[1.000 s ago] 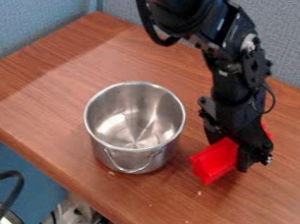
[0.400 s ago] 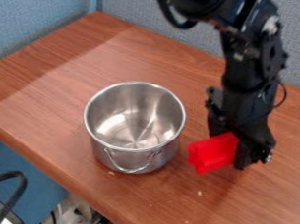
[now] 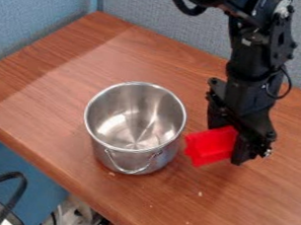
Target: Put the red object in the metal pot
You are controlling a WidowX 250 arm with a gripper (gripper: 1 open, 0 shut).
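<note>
The red object (image 3: pixel 211 147) is a bright red block held between the fingers of my gripper (image 3: pixel 227 146), which points straight down and is shut on it. The block hangs just above the wooden table, right beside the right side of the metal pot (image 3: pixel 136 125). The pot is shiny steel, stands upright near the table's front edge and holds nothing; its thin wire handle hangs down at the front. The black arm rises from the gripper toward the top right of the view.
The wooden table (image 3: pixel 65 62) ends in a front edge just below the pot, with a drop to the floor and cables (image 3: pixel 1 196) at the lower left. A blue wall panel stands behind the table.
The gripper has lifted the red object a little off the table and turned about its own axis; the arm above it has straightened up. The pot has not moved.
</note>
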